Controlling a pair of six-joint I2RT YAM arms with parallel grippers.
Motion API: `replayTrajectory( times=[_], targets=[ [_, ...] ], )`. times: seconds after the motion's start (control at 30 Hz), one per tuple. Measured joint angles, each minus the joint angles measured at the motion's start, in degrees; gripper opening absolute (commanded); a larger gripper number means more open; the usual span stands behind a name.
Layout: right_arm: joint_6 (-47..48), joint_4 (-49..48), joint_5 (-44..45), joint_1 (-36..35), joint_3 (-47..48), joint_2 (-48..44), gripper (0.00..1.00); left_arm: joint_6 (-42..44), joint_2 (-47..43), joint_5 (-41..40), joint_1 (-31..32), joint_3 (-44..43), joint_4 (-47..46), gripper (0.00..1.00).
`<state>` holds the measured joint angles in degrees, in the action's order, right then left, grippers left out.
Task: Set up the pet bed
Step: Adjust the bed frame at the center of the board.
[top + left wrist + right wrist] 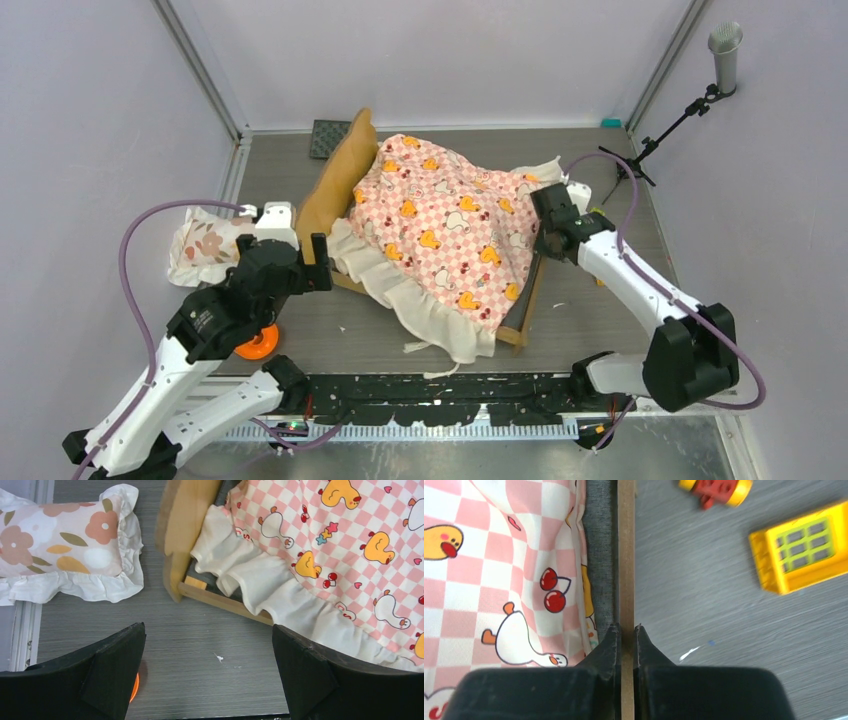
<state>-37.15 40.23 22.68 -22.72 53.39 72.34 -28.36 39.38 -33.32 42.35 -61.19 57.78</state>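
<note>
At the middle of the top view the pet bed is seen set slantwise on the grey table, well apart from the walls, with bare table in front of it. Most of its frame is hidden under the pink checked sheet. Its thin wooden side rail is pinched by the right gripper; this is shown only in the right wrist view, where a blurry yellow block and a red toy, cut off at the top edge, are also seen. The left gripper is held wide apart over bare table, near the bed corner. A flowered pillow is laid at the upper left, beside the bed but apart from it.
</note>
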Motion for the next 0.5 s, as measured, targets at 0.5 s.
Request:
replayTrajectory(
  times=[0.5],
  targets=[
    [21.7,-7.1,-8.5,12.7,21.1,23.4,0.01,6.0,6.1,1.5,0.0,-8.2,0.8,1.0]
  ],
)
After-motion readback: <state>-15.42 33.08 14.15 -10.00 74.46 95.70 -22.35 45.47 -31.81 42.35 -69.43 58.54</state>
